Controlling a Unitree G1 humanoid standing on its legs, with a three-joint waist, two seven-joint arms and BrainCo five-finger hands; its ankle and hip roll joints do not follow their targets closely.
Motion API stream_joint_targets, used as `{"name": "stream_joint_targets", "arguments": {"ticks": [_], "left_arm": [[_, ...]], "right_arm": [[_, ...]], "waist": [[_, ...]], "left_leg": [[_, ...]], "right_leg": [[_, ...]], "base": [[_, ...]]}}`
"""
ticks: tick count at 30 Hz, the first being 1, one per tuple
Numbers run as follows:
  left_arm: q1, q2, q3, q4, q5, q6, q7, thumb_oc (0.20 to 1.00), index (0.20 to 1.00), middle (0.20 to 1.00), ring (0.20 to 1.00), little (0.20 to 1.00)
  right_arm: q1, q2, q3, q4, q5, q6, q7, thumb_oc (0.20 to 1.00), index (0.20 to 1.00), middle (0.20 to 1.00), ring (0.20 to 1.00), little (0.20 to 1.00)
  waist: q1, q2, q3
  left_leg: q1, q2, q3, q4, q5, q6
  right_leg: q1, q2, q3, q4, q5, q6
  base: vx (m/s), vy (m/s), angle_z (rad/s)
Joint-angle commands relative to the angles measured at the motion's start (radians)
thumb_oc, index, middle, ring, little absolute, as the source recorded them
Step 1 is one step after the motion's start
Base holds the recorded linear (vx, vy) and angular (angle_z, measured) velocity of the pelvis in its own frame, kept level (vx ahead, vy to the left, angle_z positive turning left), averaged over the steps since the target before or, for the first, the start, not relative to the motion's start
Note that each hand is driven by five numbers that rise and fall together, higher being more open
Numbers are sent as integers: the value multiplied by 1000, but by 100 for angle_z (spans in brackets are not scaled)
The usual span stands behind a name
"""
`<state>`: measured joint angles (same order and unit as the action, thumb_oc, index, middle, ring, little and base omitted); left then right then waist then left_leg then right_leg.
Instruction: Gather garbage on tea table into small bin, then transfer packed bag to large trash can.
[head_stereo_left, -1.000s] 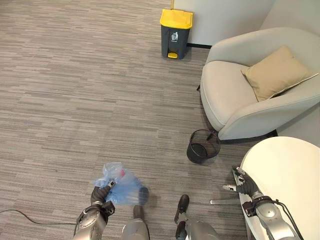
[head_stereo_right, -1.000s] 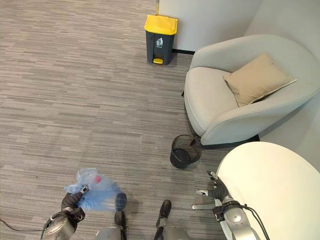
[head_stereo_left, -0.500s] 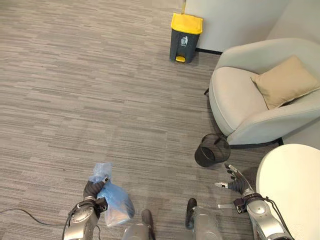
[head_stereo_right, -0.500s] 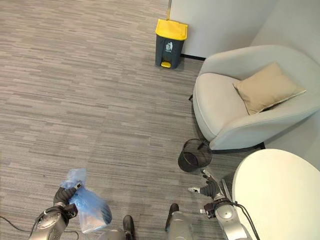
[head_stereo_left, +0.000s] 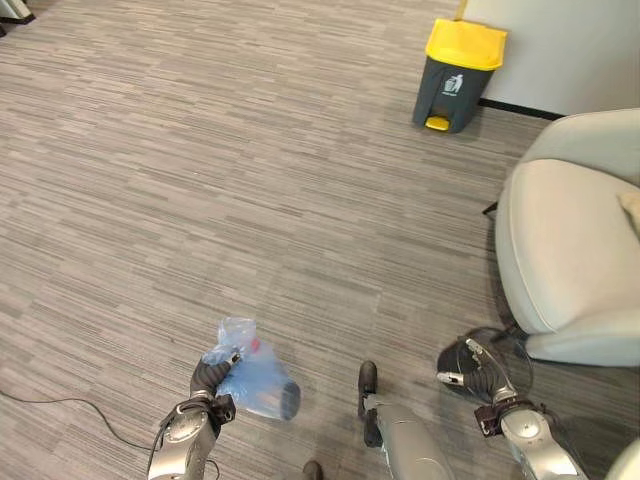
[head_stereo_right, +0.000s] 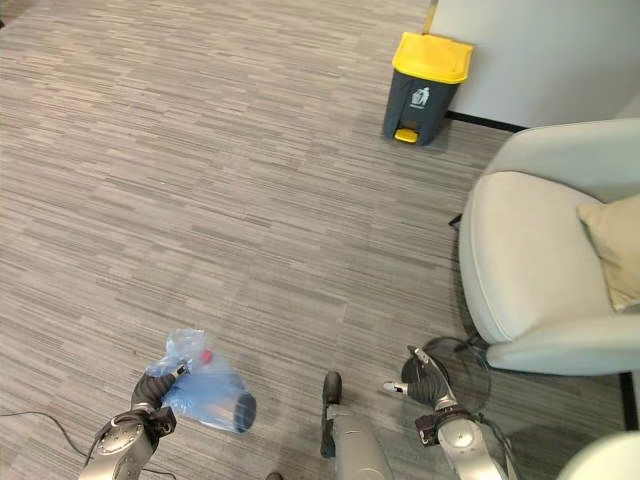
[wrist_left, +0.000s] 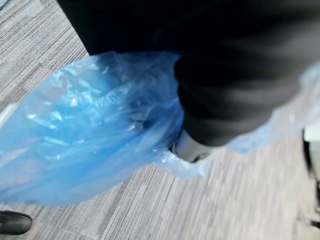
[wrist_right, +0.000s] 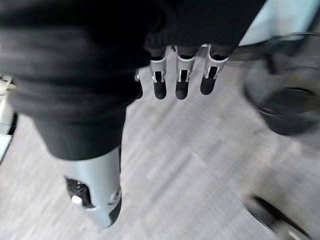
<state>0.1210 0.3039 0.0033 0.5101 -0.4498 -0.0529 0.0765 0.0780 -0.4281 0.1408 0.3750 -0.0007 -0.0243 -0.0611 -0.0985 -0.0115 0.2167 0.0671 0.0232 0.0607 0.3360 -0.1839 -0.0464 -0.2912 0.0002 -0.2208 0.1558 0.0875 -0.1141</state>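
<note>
A packed blue plastic bag (head_stereo_left: 252, 378) hangs over the carpet at the lower left, with something red showing near its neck. My left hand (head_stereo_left: 207, 378) is shut on the bunched top of the bag (wrist_left: 90, 130). The large trash can (head_stereo_right: 425, 85), dark grey with a yellow lid, stands far ahead against the wall. The small black mesh bin (head_stereo_right: 468, 362) sits on the floor beside the armchair. My right hand (head_stereo_right: 428, 378) hovers just in front of that bin, open and holding nothing, its fingers (wrist_right: 177, 75) straight.
A pale grey armchair (head_stereo_left: 570, 250) with a tan cushion (head_stereo_right: 615, 245) fills the right side. The white tea table's edge (head_stereo_right: 598, 462) peeks in at the lower right corner. Striped grey carpet (head_stereo_left: 250, 180) stretches from me to the trash can.
The whole view has swung left, so the chair and table slid right. The bag still hangs to the right of my left hand. My right hand stays open.
</note>
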Motion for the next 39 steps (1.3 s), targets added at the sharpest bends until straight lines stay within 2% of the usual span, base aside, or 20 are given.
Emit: {"name": "stream_joint_targets", "arguments": {"ticks": [1,4,5,6,7,9,10,12,13,15,19,24,25,27,28,30,31,33,35,39], "left_arm": [[-12,60,17,-90,41,-51,-19,200,200,200,200,200],[-34,58,1,-79,39,-49,-22,200,200,200,200,200],[-31,61,-1,-83,46,-45,-24,200,200,200,200,200],[-30,61,-1,-83,46,-45,-24,200,200,200,200,200],[-27,65,3,-86,55,-45,-25,200,200,200,200,200],[-21,67,10,-94,56,-47,-21,200,200,200,200,200],[-21,68,10,-94,56,-47,-21,200,200,200,200,200],[-22,65,8,-107,49,-52,-13,200,200,200,200,200],[-22,66,7,-107,49,-52,-13,200,200,200,200,200],[-18,68,11,-107,47,-53,-15,200,200,200,200,200],[-12,81,20,-122,57,-58,-21,200,200,200,200,200],[-25,98,27,-122,56,-59,-15,200,200,200,200,200],[-32,103,27,-119,65,-58,-6,200,200,200,200,200],[-27,104,27,-126,59,-55,-2,200,200,200,200,200],[-27,104,27,-125,59,-55,-2,200,200,200,200,200],[-26,114,30,-121,47,-56,4,200,200,200,200,200],[-26,114,30,-121,47,-56,4,200,200,200,200,200],[-34,112,26,-113,43,-60,4,200,200,200,200,200],[-51,106,25,-102,42,-62,6,200,200,200,200,200],[-67,103,14,-101,44,-63,2,200,200,200,200,200]], "right_arm": [[20,-27,-30,-31,8,-39,-16,1000,1000,1000,1000,1000],[7,-32,-31,-22,26,-37,-27,1000,1000,1000,1000,1000],[4,-33,-34,-17,25,-36,-29,1000,1000,1000,1000,1000],[4,-33,-34,-17,25,-36,-29,1000,1000,1000,1000,1000],[-3,-32,-34,-8,26,-39,-33,1000,1000,1000,1000,1000],[-7,-26,-32,3,28,-41,-41,1000,1000,1000,1000,1000],[-7,-26,-32,3,28,-41,-41,1000,1000,1000,1000,1000],[-13,-14,-32,23,30,-42,-52,1000,1000,1000,1000,1000],[-13,-14,-32,23,30,-42,-52,1000,1000,1000,1000,1000],[-12,-10,-31,28,25,-40,-50,1000,1000,1000,1000,1000],[-26,5,-25,21,11,-35,-29,1000,1000,1000,1000,1000],[-53,17,-11,20,8,-33,-18,1000,1000,1000,1000,1000],[-65,24,-5,22,12,-35,-20,1000,1000,1000,1000,1000],[-70,32,2,18,17,-31,-15,1000,1000,1000,1000,1000],[-70,32,2,18,17,-31,-15,1000,1000,1000,1000,1000],[-86,32,9,15,26,-29,-17,1000,1000,1000,1000,1000],[-86,32,9,15,26,-29,-17,1000,1000,1000,1000,1000],[-93,26,14,12,29,-29,-19,1000,1000,1000,1000,1000],[-93,23,18,13,28,-26,-21,1000,1000,1000,1000,1000],[-87,20,15,6,31,-28,-24,1000,1000,1000,1000,1000]], "waist": [[-50,-47,-31],[-39,-67,-7],[-31,-76,-2],[-30,-77,-2],[-11,-83,6],[18,-80,15],[17,-82,13],[50,-67,13],[53,-68,15],[65,-66,5],[76,-83,-20],[91,-98,-31],[95,-103,-32],[95,-102,-22],[94,-102,-21],[88,-92,-1],[87,-91,1],[64,-85,21],[49,-78,46],[29,-76,47]], "left_leg": [[-60,34,38,75,109,-35],[-182,31,42,127,51,9],[-230,29,49,79,16,21],[-229,29,49,79,15,21],[-302,15,27,19,36,14],[-362,0,-21,-84,134,-11],[-362,-2,-21,-91,141,-11],[-417,-4,-50,-202,247,-30],[-413,-5,-48,-206,248,-30],[-401,-1,-43,-226,241,-25],[-388,-24,-17,-148,180,13],[-376,-40,17,-109,119,57],[-358,-50,32,-100,86,77],[-306,-55,52,-110,57,90],[-304,-55,51,-110,57,89],[-256,-44,69,-133,29,86],[-253,-43,68,-133,28,85],[-188,-57,62,-159,3,83],[-123,-59,50,-166,-33,67],[-52,-77,17,-193,-66,55]], "right_leg": [[54,-44,40,-29,-120,160],[96,-44,79,-34,-152,154],[115,-52,95,-40,-163,161],[115,-52,96,-39,-163,161],[145,-55,116,-54,-170,164],[180,-39,136,-72,-178,166],[178,-40,135,-74,-175,166],[236,-17,164,-95,-193,170],[238,-18,166,-95,-194,170],[269,-16,190,-93,-214,175],[306,-74,237,-50,-242,205],[268,-113,258,62,-226,232],[242,-127,259,121,-191,244],[166,-141,215,155,-129,244],[168,-141,214,154,-130,244],[77,-165,118,104,-92,248],[80,-164,117,104,-93,248],[-1,-163,79,11,-64,260],[-47,-160,5,-73,-36,273],[-102,-156,2,-98,-7,282]], "base": [[251,-156,-17],[252,-83,-26],[241,-11,-24],[306,38,-33],[246,57,-52],[265,66,-46],[210,55,-55],[303,102,-81],[445,214,-52],[317,187,-49],[355,274,-67],[229,196,-49],[256,218,-11],[282,172,-28],[254,99,-39],[196,49,-27],[183,19,-23],[388,16,-18],[411,-38,11],[391,-117,27]]}}
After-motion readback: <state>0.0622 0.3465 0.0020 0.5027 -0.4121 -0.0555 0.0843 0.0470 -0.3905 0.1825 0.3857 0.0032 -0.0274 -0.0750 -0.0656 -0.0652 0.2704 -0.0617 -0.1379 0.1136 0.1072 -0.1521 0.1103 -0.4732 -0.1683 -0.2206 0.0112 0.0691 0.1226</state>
